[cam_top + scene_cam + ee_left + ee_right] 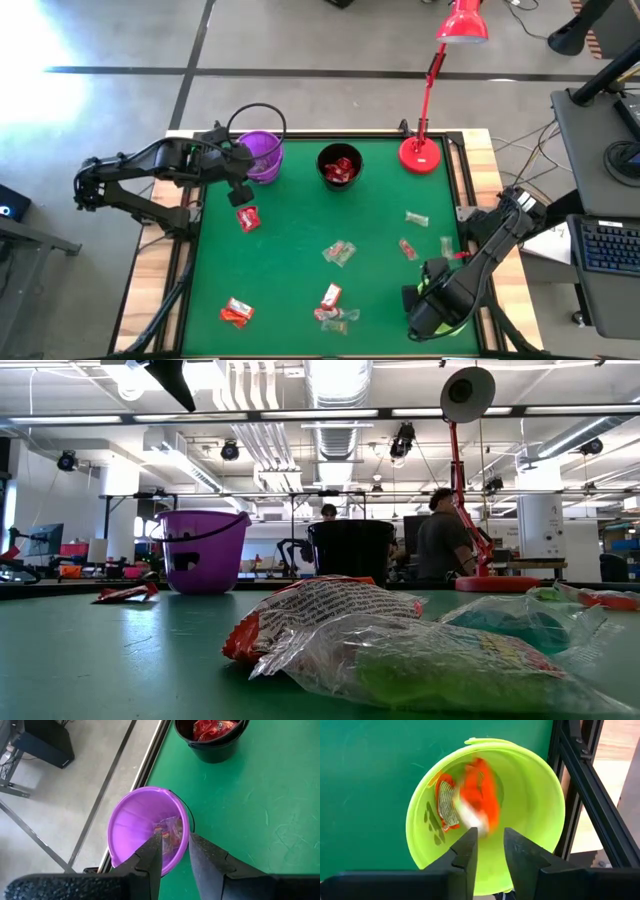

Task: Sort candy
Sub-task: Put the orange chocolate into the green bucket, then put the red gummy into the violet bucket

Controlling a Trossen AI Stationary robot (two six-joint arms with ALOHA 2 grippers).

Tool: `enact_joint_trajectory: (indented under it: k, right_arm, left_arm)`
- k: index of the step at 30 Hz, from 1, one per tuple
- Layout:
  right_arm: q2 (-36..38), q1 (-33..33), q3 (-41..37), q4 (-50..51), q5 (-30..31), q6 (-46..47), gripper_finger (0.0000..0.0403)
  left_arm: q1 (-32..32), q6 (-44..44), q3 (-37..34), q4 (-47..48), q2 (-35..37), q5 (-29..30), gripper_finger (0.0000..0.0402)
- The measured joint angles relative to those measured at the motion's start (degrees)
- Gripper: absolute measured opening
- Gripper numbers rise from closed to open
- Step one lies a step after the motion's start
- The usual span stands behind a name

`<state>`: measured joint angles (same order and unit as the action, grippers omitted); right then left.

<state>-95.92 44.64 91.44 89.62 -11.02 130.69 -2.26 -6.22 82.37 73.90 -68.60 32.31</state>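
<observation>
Candy (pixel 338 253) litters the worktop (pixel 290 280) between arms; left hand (pixel 174 851) gapes narrowly over purple cup (pixel 145 827), right hand (pixel 489 847) likewise over green cup (pixel 530 795).

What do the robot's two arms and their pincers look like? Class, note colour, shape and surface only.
Both arms are dark, jointed and chunky, with thin black cabling along the links. The left pincer has two flat, black, tapering fingers above a rough, grainy black body. The right pincer looks the same: two blunt dark fingers, no visible markings.
</observation>
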Motion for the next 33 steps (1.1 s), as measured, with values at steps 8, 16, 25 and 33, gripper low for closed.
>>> enact_joint_trajectory:
  k: [8,16,25,33]
  right_arm:
    - [0.00,0.00,0.00,0.34,3.23,0.75,0.0135]
    - [0.00,-4.02,-0.08,0.33,18.53,-2.04,0.0138]
    - [0.00,-13.59,-3.14,0.39,25.21,-17.77,0.0138]
    - [0.66,-22.71,-9.37,-0.92,22.60,-33.29,0.0138]
  left_arm:
    - [0.00,0.08,0.00,0.03,0.00,0.01,0.0080]
    - [0.00,1.22,0.00,0.51,0.00,0.01,0.0080]
    - [0.00,1.25,0.00,0.73,0.00,0.03,0.0080]
    - [0.00,1.25,0.00,0.93,0.00,0.03,0.0080]
